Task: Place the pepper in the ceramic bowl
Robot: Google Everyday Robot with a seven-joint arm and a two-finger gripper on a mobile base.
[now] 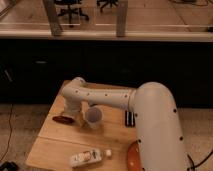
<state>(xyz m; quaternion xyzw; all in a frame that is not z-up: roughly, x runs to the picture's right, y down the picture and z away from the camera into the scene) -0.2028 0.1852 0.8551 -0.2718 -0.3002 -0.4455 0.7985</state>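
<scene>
The pepper (pixel 62 119) is small, dark red and glossy. It lies on the wooden table (pixel 55 145) near its left edge. My gripper (pixel 73 115) hangs from the white arm's wrist, right beside the pepper on its right and low over the table. The ceramic bowl (pixel 133 158) is orange-red and sits at the table's front right. Only its left rim shows, as my arm's white body hides the remainder.
A pale translucent cup (pixel 93 118) stands just right of the gripper. A white bottle (pixel 85 158) lies on its side at the front, with a small white cap (pixel 108 153) next to it. A small black object (pixel 129 119) lies by the arm.
</scene>
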